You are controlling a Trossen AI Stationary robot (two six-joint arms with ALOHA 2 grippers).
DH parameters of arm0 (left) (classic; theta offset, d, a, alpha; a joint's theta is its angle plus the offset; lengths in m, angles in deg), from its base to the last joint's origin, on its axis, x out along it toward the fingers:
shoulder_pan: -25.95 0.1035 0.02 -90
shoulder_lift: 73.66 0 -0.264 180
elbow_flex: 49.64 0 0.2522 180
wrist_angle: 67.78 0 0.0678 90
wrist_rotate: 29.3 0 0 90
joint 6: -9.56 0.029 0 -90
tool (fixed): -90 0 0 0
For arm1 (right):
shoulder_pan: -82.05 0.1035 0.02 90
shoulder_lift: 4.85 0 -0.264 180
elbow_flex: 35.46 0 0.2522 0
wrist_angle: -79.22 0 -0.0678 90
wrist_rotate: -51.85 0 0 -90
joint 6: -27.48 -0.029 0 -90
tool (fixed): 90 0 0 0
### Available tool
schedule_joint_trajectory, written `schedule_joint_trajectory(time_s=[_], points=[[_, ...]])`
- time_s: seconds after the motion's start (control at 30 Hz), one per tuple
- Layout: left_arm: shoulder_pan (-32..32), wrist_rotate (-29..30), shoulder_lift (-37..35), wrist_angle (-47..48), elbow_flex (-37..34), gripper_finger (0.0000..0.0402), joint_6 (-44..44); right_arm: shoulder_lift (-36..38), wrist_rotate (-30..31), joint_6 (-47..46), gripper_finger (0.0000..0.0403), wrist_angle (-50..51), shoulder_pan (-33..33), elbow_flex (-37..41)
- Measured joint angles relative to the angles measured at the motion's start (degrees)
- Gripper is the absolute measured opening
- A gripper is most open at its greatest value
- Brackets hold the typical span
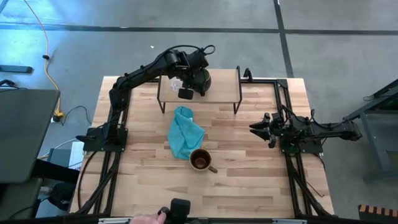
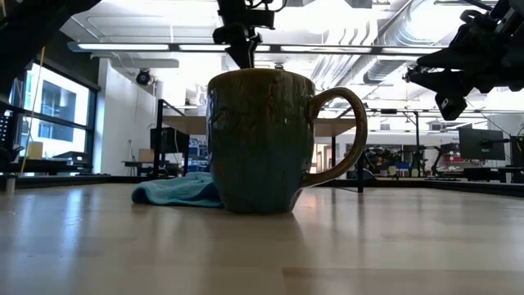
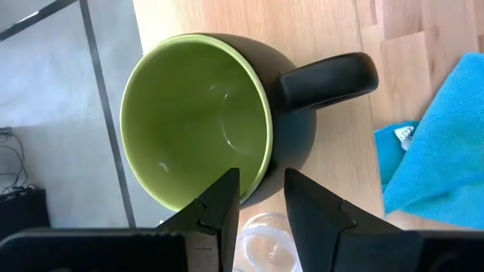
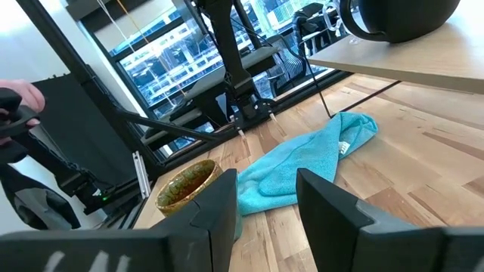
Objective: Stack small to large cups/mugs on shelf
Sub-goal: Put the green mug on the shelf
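left gripper [image 3: 261,208] — fingers apart, astride the dark mug's rim | dark mug [image 3: 219,121] — green inside, handle toward a blue cloth [image 3: 439,143] | mug and cup sat on the light-wood shelf [image 3: 333,30]

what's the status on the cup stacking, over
Left pincer astride dark mug rim on shelf, glass cup beside. Right pincer open, idle. Olive mug on table by cloth.

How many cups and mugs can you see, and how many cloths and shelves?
Mugs: 2, a dark mug with green inside and an olive-tan mug with brown inside
Tiny clear glass cups: 1
Teal-blue cloths: 1
Small light-wood shelves on black legs: 1
Total: 5
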Motion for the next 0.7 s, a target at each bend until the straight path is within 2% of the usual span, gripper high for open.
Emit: schedule_joint_trajectory(time_s=[0.7], points=[[1.11,-0.59,0.0,-0.31,0.0,0.0095,3.08,0.0,0.0,0.17,0.0128,0.3,0.0,0.0]])
